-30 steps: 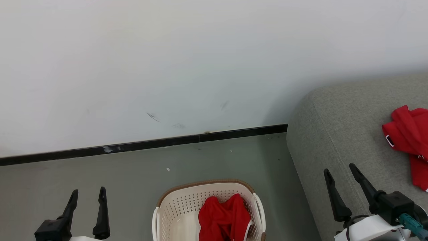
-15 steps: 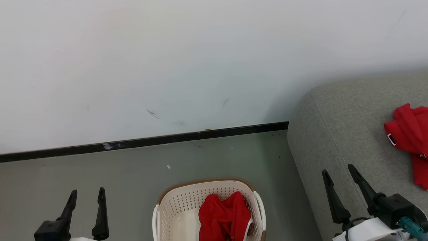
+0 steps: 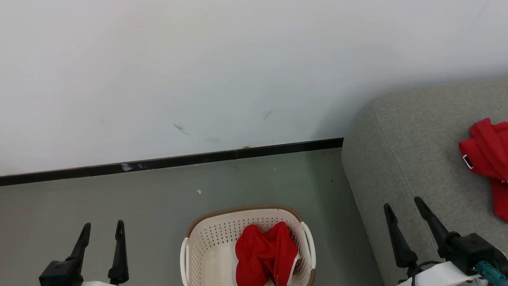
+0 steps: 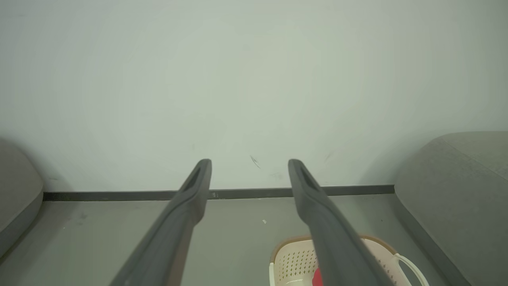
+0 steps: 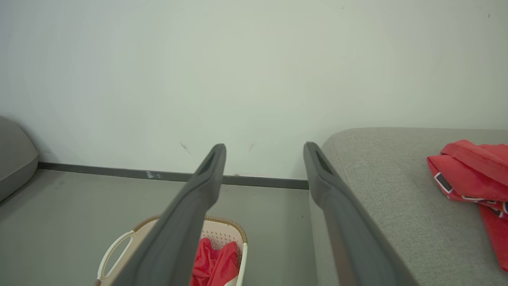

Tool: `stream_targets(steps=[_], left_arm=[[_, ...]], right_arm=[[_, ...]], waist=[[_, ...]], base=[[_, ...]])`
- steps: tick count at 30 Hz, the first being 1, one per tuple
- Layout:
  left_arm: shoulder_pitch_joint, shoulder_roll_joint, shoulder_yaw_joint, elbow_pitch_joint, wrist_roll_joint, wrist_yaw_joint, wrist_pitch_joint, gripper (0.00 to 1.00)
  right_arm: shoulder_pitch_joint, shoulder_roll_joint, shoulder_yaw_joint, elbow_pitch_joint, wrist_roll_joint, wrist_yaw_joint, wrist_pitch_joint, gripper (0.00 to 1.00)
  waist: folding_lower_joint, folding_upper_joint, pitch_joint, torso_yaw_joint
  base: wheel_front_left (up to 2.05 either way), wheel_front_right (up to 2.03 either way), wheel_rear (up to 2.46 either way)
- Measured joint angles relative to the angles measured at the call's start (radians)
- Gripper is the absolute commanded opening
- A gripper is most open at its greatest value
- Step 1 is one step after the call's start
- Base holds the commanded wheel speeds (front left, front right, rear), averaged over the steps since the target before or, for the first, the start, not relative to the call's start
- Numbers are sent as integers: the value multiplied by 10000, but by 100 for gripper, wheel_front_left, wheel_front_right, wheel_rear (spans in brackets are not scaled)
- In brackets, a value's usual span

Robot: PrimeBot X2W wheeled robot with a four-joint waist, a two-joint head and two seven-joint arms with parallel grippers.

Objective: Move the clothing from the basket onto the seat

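On the large grey fabric-upholstered sofa seat [image 3: 408, 167], right side of head view: one crumpled bright red garment [image 3: 484, 151] with white trim, partly cut off by the frame edge. I count that one as delivered. The right wrist view shows the same piece [image 5: 468, 174] lying on the cushion top.

Basket side: second red garment [image 3: 264, 254] is bunched inside the cream-white perforated plastic laundry basket [image 3: 210, 242] with brown woven-look rim, toward its right wall. The basket stands on the grey-green floor [image 3: 119, 198] near the seat's left side, with a strip of floor between them.

Status, my read: roughly half done. One garment is on the seat, one to go. I can't see under the bunched fabric, so whatever is below it is unknown.

Left gripper [image 3: 103, 225], low left: fingers spread wide, nothing between them. Right gripper [image 3: 402, 203], low right by the seat's edge: also spread, empty. Neither touches fabric or basket.

Count:
- red garments: 2 (1 on seat, 1 in basket)
- baskets: 1, with 2 white handles
- seats: 1, plus the corner of another grey upholstered piece [image 4: 18, 198] at the left of the left wrist view
- grippers: 2
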Motion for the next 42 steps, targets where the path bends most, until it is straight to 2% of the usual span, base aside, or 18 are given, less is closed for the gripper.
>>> stream_targets(steps=[8, 15, 25, 38, 42], left_arm=[[-1, 38, -25, -6, 105, -100, 0, 100], [-459, 334, -420, 130, 360, -439, 15, 100], [-1658, 385, -1384, 466, 865, -966, 652, 100], [-3018, 10, -2301, 1246, 1344, -1467, 1248, 100], [-3317, -92, -2518, 1574, 1471, -1498, 1363, 100]], right_arm=[[-1, 2, -2, -113, 109, 0, 0, 100], [-29, 13, -161, -418, 215, 0, 0, 100], [-109, 23, -286, -765, 140, 0, 0, 100], [-245, 31, -1003, -1402, 637, 0, 0, 100], [-393, 38, -1218, -1661, 639, 0, -2, 100]], waist=[[0, 1, 174, -16], [0, 0, 443, -88], [0, 0, 967, -242], [0, 0, 1960, -584], [0, 0, 2328, -721]], base=[[0, 0, 0], [0, 0, 0], [0, 0, 0], [0, 0, 0], [0, 0, 0]])
